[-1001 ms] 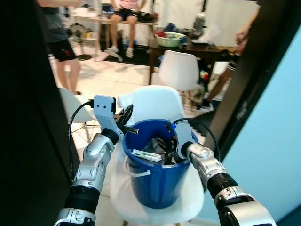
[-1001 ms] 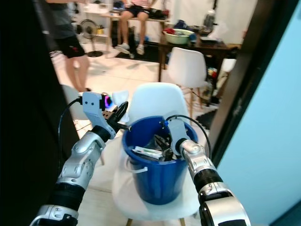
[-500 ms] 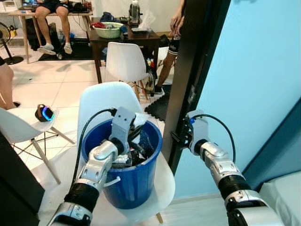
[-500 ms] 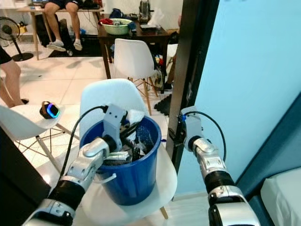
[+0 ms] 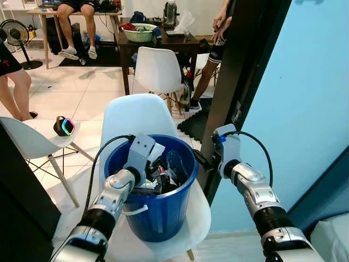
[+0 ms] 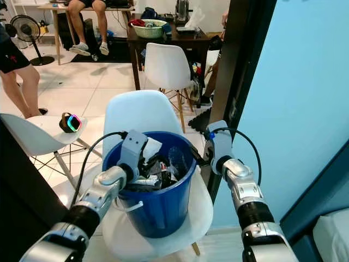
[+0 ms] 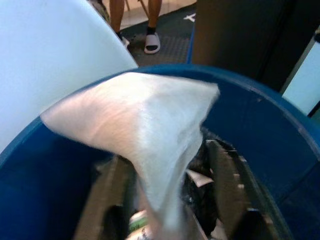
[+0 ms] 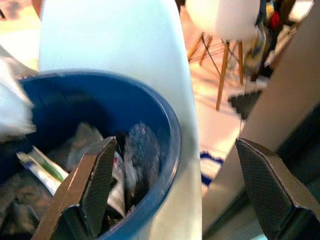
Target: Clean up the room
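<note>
Bucket [image 5: 158, 207] front and centre in the left eye view, blue, sitting on the seat of a white chair [image 5: 136, 117], with the view swung a touch from half a second ago so more tiled floor shows on the left. The left gripper [image 5: 155, 164] is still down inside the rim, over the packed rubbish, with a white tissue [image 5: 156, 149] at its fingers. The right gripper [image 5: 203, 161] is just outside the rim on the right side, beside the dark door frame [image 5: 240, 87]. Over to the right eye view: a small black gadget with a glowing ring [image 6: 70, 122] rests on a second white chair [image 6: 32, 136] off to the left, a third white chair [image 6: 168, 65] stands by a dark table [image 6: 169, 41] carrying a green basket [image 6: 149, 27], and people's legs show at the back of the room. Left wrist view now: the tissue [image 7: 145, 130] hangs blurred right in front of the lens, the two fingers apart on either side of it, wrappers crowding the bucket below. Right wrist view: the two black fingers [image 8: 90, 185] spread wide apart, nothing between them, straddling the blue rim [image 8: 165, 135] with the chair's white back just behind.
</note>
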{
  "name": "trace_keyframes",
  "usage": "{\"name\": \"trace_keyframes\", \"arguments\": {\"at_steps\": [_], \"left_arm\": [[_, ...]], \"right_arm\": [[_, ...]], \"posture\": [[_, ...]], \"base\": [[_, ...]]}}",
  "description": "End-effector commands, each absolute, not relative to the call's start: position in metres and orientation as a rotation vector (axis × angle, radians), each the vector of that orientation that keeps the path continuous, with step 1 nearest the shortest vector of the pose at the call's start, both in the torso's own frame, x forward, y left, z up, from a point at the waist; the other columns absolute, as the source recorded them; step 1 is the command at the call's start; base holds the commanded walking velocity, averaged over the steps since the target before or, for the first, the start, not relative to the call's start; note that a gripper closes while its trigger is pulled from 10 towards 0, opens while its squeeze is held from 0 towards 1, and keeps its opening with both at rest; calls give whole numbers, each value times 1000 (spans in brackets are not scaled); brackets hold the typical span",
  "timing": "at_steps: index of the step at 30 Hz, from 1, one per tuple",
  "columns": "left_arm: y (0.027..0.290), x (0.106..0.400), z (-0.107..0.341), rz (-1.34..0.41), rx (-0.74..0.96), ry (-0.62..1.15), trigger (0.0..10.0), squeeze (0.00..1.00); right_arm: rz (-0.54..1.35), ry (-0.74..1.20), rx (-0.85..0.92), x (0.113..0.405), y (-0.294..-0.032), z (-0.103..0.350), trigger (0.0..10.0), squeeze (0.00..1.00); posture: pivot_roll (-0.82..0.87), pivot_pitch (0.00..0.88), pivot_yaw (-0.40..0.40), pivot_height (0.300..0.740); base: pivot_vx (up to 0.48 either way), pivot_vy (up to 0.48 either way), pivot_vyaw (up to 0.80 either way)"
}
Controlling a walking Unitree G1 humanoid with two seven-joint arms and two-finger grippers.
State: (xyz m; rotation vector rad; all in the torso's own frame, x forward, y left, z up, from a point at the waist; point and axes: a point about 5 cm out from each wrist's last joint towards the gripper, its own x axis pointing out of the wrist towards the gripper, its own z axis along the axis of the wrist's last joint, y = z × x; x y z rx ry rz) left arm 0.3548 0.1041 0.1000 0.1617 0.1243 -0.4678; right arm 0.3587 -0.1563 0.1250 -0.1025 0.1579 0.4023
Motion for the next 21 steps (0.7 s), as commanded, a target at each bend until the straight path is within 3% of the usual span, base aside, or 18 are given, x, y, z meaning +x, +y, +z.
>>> {"name": "trace_keyframes", "arguments": {"at_steps": [1,6,11,18,19,21], "left_arm": [[105,356,99,-455,152,123,10000,1000],[106,357,100,-440,135,115,10000,1000],[110,361,114,-428,-54,37,10000,1000],[121,359,136,-471,-190,-75,10000,1000],[130,356,147,-498,-240,-119,10000,0],[130,356,147,-498,-240,-119,10000,0]], "right_arm": [[416,161,-90,357,-154,124,10000,0],[419,156,-96,356,-154,127,10000,0],[422,153,-98,355,-154,131,10000,0],[442,160,-95,355,-147,130,10000,0],[448,163,-95,355,-145,129,10000,0],[448,163,-95,355,-145,129,10000,0]], "posture": [[-74,0,-15,740],[-77,0,-18,740],[-75,0,-30,740],[-65,0,-37,740],[-61,0,-40,740],[-61,0,-40,740]], "base": [[0,0,0],[0,0,0],[0,0,0],[0,0,0],[0,0,0],[0,0,0]]}}
